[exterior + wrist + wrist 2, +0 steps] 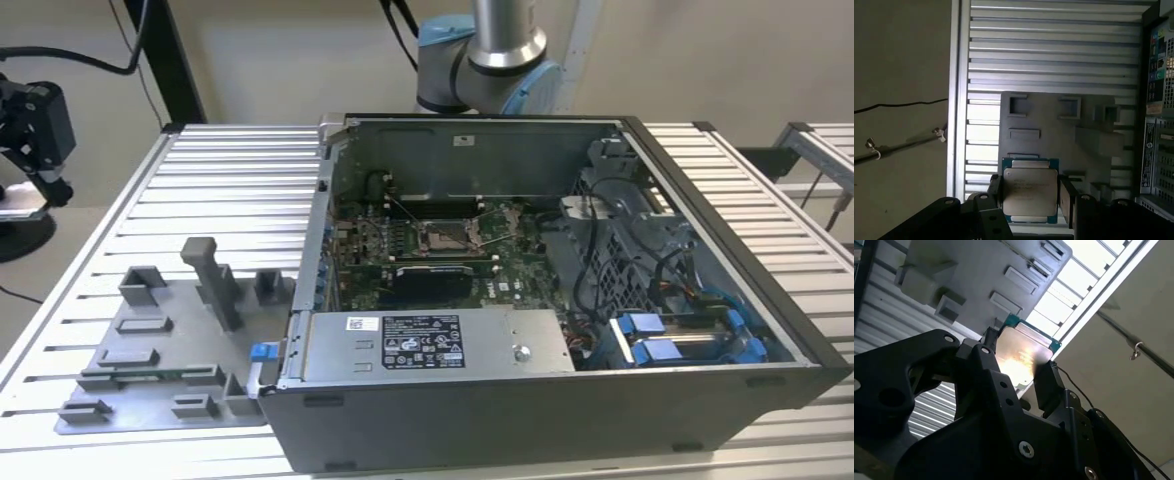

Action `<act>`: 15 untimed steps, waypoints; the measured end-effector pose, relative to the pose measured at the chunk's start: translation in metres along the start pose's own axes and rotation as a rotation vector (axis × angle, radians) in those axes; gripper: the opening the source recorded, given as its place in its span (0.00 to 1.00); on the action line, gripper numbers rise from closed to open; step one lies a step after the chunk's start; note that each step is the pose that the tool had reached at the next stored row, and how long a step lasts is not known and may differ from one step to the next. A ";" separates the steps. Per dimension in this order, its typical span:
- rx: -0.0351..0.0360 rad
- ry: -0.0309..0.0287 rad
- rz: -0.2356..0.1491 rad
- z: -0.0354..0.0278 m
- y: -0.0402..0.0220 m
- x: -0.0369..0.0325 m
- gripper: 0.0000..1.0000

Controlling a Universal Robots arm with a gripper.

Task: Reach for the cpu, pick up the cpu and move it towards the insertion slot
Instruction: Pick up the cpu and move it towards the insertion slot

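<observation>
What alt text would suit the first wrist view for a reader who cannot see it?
The end effector grips the cpu by two opposite edges, its silvery top facing the camera. Behind it lie a grey tray with upright blocks and a slatted metal table, with a computer case beside the tray.

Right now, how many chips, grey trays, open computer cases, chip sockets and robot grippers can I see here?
cpu: 1
grey tray: 1
computer case: 1
insertion slot: 1
gripper, closed on the cpu: 1
Total: 5
</observation>
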State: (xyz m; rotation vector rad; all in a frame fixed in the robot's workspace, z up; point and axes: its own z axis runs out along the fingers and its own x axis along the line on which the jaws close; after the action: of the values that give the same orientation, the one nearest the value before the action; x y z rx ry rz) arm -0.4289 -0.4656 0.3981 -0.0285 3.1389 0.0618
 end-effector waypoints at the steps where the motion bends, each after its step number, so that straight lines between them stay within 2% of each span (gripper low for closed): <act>1: 0.0000 0.0000 0.000 -0.0009 0.0000 0.0000 0.00; 15: -0.0001 -0.0001 0.000 -0.0088 0.0003 0.0001 0.00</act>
State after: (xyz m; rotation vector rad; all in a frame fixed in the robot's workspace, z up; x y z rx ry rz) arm -0.4289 -0.4656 0.4070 -0.0285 3.1388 0.0619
